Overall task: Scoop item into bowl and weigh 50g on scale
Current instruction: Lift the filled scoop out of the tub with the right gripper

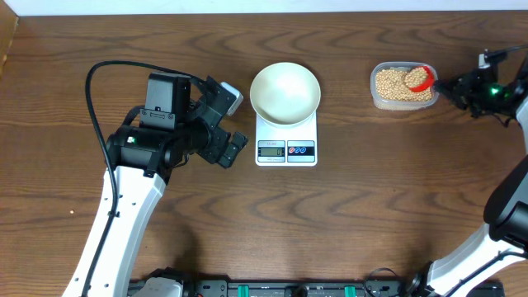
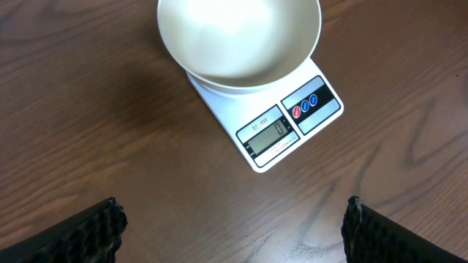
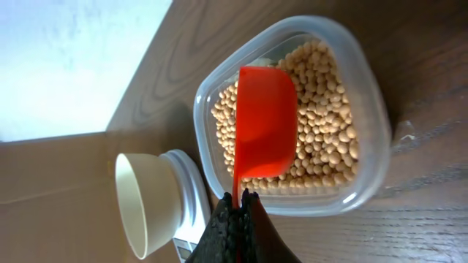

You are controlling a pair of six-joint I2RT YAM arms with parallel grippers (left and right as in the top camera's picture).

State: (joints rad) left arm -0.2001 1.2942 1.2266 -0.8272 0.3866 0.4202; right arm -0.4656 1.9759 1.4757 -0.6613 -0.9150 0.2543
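At far right, my right tool (image 3: 235, 201) is clamped on the handle of the scoop (image 3: 267, 124), cup lying on beans (image 3: 325, 109) in the tub (image 3: 369, 175). Mid-surface (image 1: 371, 206), my left tool (image 2: 230, 230) gapes wide, left of the scale (image 1: 286, 150). Bowl (image 1: 285, 92) sits on scale; display reads 0.

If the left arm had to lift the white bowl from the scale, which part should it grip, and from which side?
Probably the left part of the rim of the bowl, nearest the open left pincer, coming from above with one finger inside, one outside. The bowl is round, smooth and wide, covering much of the scale, so only its thin rim offers a hold.
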